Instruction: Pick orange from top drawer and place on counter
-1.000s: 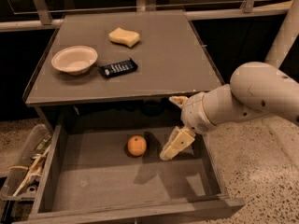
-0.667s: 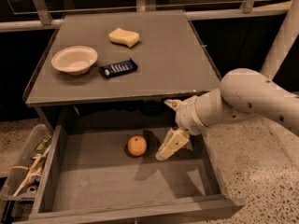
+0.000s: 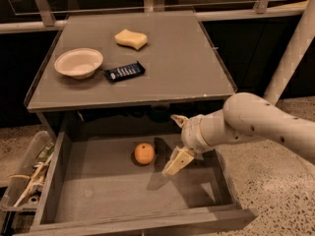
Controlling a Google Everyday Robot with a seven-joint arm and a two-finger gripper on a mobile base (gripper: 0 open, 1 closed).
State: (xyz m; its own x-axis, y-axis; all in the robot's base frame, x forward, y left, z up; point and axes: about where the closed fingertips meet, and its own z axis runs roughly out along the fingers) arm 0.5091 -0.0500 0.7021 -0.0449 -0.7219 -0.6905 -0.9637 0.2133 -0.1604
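Observation:
The orange (image 3: 144, 153) lies on the bare bottom of the open top drawer (image 3: 98, 195), near its back middle. My gripper (image 3: 177, 140) hangs inside the drawer just right of the orange, apart from it, open and empty. One finger (image 3: 178, 161) points down toward the drawer floor and the other (image 3: 178, 120) sits up near the counter's front edge. The counter (image 3: 167, 58) tops the cabinet above the drawer.
On the counter are a pale bowl (image 3: 78, 63), a black snack packet (image 3: 124, 72) and a yellow sponge (image 3: 131, 39). A clear plastic bin of clutter (image 3: 24, 181) stands left of the drawer. A white pole (image 3: 290, 48) leans at the right.
My arm and gripper have moved left inside the drawer, closer to the orange. The orange has not moved.

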